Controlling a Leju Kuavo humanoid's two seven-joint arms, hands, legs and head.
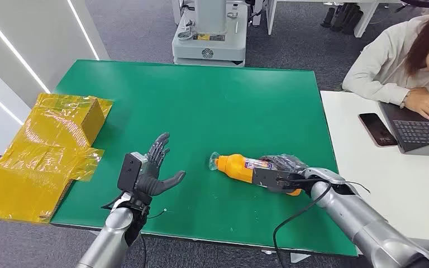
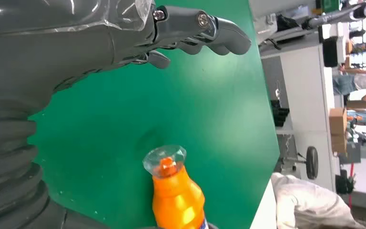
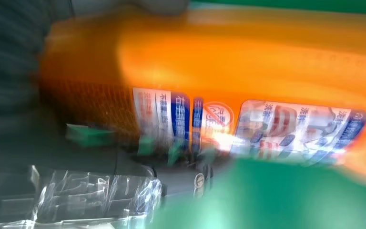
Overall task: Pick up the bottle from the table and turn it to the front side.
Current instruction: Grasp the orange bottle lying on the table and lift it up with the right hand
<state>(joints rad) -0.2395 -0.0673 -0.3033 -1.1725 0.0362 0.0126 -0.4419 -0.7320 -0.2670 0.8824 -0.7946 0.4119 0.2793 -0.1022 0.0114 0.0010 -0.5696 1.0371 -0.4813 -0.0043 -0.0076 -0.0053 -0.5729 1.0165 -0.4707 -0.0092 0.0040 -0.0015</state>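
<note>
Surface: a green surface (image 1: pixel 201 106) fills the middle of the head view; a white desk (image 1: pixel 391 173) stands against its right side.
Yellow wrapping: a crumpled sheet of yellow film over cardboard (image 1: pixel 44 151) lies at the green surface's left edge, partly hanging over it.
Person: a person in a pale top (image 1: pixel 391 61) sits at the white desk, leaning over a laptop (image 1: pixel 422 131), with a dark phone (image 1: pixel 377 129) just beside it.
Bottle: an orange bottle (image 1: pixel 236 166) lies on its side on the green surface, near the front edge and right of centre. Its long axis runs left to right, tilted slightly; the clear cap end points left toward the left hand, the base toward the right hand. In the right wrist view a white, blue and red label (image 3: pixel 248 124) shows on its side, blurred.
Right hand: the right hand (image 1: pixel 282 173) grips the base end of the bottle, its fingers wrapped around it.
Left hand: the left hand (image 1: pixel 155 170) hovers over the surface, well left of the cap, fingers spread wide and holding nothing.
</note>
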